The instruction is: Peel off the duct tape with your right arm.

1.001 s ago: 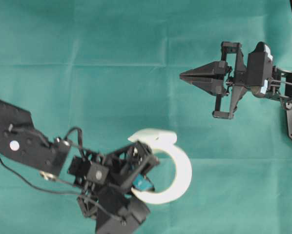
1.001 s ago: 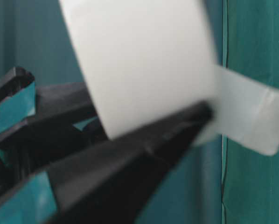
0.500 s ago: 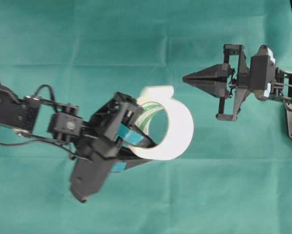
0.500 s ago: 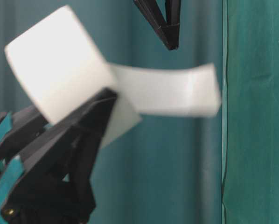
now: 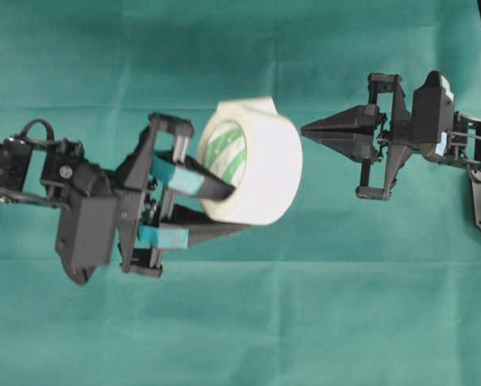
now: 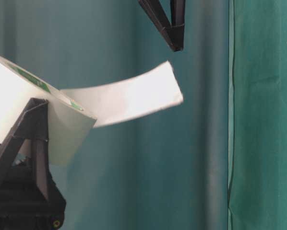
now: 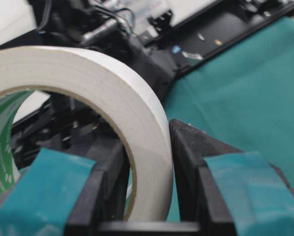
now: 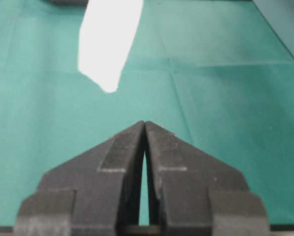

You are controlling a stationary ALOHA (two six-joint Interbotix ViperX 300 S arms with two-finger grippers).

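While left jaws pinch it, glossy white duct tape w/ green-striped core

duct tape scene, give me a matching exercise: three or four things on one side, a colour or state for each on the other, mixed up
Things:
1. duct tape
2. left gripper
3. right gripper
4. loose tab

States:
A. fingers shut, holding nothing
B. sticks out free from the roll
C. teal-patched fingers clamp the roll's wall
D. held off the green cloth

Pairs: 1-D, 2-C, 3-A, 4-B

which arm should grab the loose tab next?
Right. The right gripper is shut, empty, tips pointing at the loose tab; the left gripper is occupied clamping the duct tape.
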